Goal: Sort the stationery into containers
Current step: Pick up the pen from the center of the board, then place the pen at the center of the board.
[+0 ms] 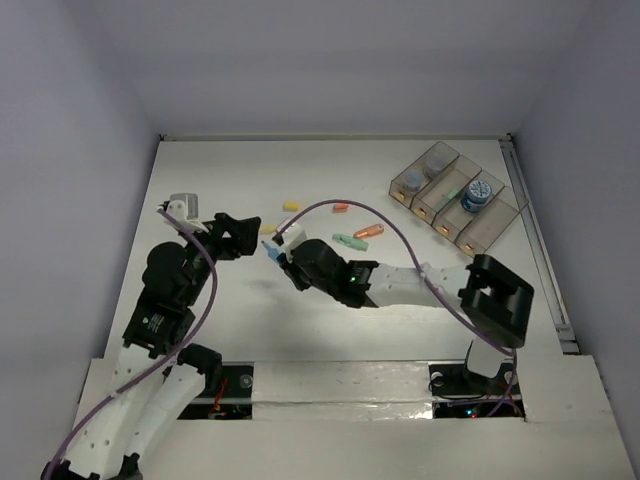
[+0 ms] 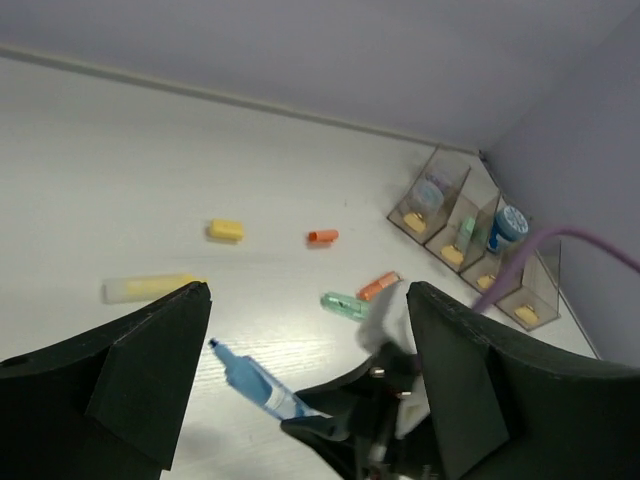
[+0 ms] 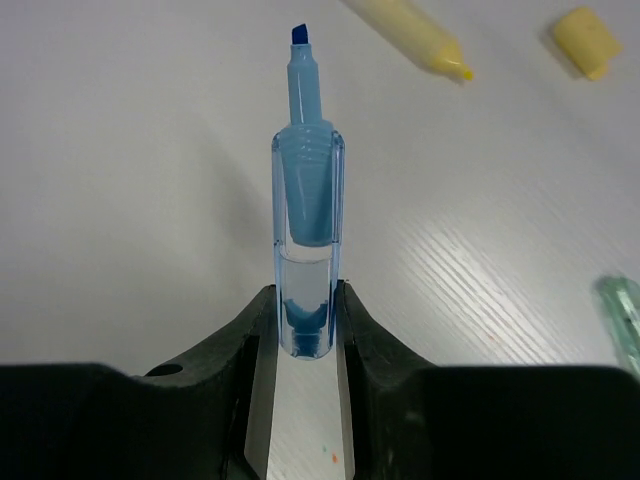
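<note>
My right claw (image 3: 303, 305) pinches the blue marker (image 3: 308, 190) by its tail, mid bench (image 1: 220, 180). My left claw (image 2: 308, 295) is spread, moving. I judge this the pickup step; next comes a carry to the bins (image 1: 500, 225).

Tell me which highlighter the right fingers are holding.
The light-blue highlighter, uncapped, pinched at its tail by the right fingers; the yellow highlighter and green stick lie loose on the table.

Even, cool overhead light fell on the white surface (image 1: 330, 170), shadows soft and faint; the left pincer (image 2: 307, 290), close to its lens, looked slightly blurred
</note>
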### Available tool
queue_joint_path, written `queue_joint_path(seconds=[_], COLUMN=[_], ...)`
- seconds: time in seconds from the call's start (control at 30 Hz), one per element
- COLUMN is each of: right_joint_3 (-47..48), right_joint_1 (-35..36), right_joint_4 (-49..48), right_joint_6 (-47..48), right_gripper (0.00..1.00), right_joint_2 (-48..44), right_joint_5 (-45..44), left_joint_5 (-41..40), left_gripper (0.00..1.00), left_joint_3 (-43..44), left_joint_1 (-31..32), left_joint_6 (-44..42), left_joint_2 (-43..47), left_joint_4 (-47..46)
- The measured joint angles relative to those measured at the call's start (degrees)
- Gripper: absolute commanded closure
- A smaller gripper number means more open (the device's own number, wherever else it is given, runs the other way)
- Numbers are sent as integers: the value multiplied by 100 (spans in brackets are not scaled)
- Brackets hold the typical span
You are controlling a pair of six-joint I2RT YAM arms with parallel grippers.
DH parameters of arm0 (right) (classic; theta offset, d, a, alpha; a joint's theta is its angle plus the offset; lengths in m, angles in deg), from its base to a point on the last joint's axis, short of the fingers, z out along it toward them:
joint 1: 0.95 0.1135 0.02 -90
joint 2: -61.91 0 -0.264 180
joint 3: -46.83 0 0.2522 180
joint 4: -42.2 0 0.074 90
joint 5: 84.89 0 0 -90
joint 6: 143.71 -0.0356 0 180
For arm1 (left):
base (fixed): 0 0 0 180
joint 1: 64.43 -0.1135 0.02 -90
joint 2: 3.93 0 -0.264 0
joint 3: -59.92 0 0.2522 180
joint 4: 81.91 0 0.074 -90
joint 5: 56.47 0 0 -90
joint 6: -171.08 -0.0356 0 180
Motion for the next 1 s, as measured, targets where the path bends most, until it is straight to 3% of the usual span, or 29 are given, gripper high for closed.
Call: queue_joint_path(seconds=[0.23,0.4,0.73,1.0], right_joint_3=[-734,-811,-828,-815], right_joint_1=[-33,-50,-505,-715], right_joint_4=[-125,-133,-66,229], right_joint_6=[-2,37,-144,-568], right_gripper=[92,93,96,98], right_joint_2=[-1266,-1753,-2203,-2227], right_joint_5=[-323,-457,-457,-122], left_joint_5=[800,1314,1882,1908], left_gripper=[25,23,21,26], left_joint_3=[-2,-354,-2037,-2391], left_joint_1=[-55,-120,-310,-319], left_joint_6=[527,1196,3198,3880], left_joint_2=[-754,-984,-852,-485], left_joint_4=[-85,-669,-2461,-3276])
